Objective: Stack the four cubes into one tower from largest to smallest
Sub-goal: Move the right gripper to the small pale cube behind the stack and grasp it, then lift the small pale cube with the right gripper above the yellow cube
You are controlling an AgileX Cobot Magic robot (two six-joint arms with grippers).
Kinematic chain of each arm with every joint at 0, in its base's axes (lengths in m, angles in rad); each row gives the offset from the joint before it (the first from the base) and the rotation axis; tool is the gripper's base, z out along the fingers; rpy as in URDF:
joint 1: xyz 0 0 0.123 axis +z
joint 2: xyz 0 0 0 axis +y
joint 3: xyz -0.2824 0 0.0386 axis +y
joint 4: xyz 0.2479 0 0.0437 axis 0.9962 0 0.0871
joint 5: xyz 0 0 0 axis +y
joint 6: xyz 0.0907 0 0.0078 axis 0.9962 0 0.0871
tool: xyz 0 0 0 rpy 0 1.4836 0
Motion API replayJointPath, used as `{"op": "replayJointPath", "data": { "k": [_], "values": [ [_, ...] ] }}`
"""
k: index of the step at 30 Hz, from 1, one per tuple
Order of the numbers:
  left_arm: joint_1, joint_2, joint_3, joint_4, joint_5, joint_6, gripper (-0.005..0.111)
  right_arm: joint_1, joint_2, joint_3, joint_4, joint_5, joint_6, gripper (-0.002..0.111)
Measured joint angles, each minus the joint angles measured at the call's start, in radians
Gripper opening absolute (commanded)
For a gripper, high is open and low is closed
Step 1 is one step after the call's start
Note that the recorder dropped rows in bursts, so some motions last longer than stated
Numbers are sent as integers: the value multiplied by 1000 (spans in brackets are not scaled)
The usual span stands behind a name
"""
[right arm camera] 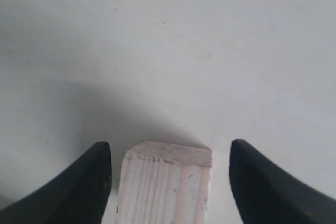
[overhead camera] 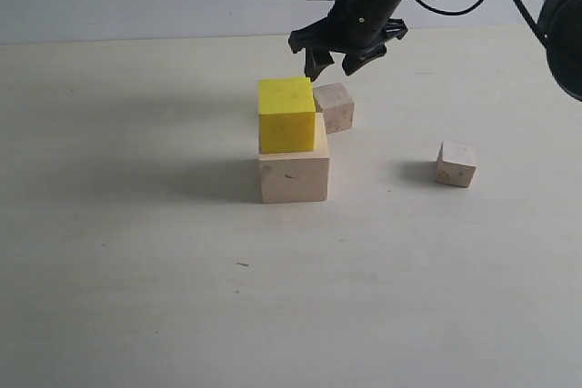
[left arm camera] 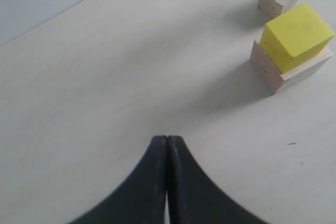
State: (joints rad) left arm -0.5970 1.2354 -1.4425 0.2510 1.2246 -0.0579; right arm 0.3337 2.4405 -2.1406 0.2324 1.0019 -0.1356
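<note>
Mid-tabletop, a yellow cube point(overhead camera: 286, 114) sits on the large pale wood cube point(overhead camera: 294, 177). Just behind, toward the far edge, the right tool point(overhead camera: 332, 72) hovers, spread apart, over a smaller wood cube point(overhead camera: 335, 106). The smallest wood cube point(overhead camera: 456, 164) lies apart, rightward. The left tool point(left arm camera: 167, 145) is pressed together, empty.

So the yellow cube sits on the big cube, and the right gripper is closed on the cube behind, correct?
No: the right wrist view shows the right gripper open, a gap on each side of the cube behind. The yellow cube does sit on the big cube.
</note>
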Motion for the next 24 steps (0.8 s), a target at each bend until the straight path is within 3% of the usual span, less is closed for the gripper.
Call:
{"op": "replayJointPath", "data": {
  "k": [16,17,19,20,21,22,24],
  "values": [
    [0,0,0,0,0,16,0,0,70,0,40,36,0,62],
    [0,0,0,0,0,18,0,0,85,0,40,36,0,56],
    [0,0,0,0,0,19,0,0,89,-2,36,36,4,25],
    [0,0,0,0,0,19,0,0,87,-4,23,37,14,20],
    [0,0,0,0,0,19,0,0,85,-4,15,37,20,6],
    [0,0,0,0,0,19,0,0,72,-4,-24,42,24,0],
    [0,0,0,0,0,19,0,-2,48,-4,-107,57,29,0]
  ]
}}
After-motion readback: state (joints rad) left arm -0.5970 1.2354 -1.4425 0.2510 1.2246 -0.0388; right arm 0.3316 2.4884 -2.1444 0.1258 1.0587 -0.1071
